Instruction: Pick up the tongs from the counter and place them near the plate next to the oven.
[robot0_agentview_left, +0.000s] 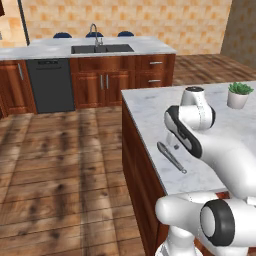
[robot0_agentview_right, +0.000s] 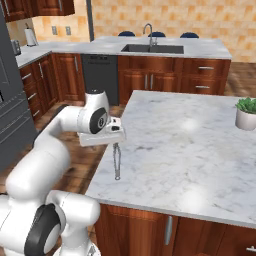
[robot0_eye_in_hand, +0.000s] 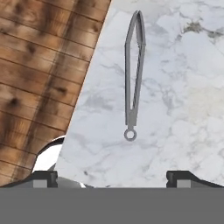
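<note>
Tongs lie flat on the counter ahead of the hand, fingers spread wide apart.

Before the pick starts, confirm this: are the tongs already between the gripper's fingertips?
No. In the hand view the tongs lie flat on the counter, well ahead of the open gripper.

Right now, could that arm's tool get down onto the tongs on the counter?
Probably yes: the tool hangs open above the tongs, which lie flat on bare counter near its edge, with nothing between them.
</note>
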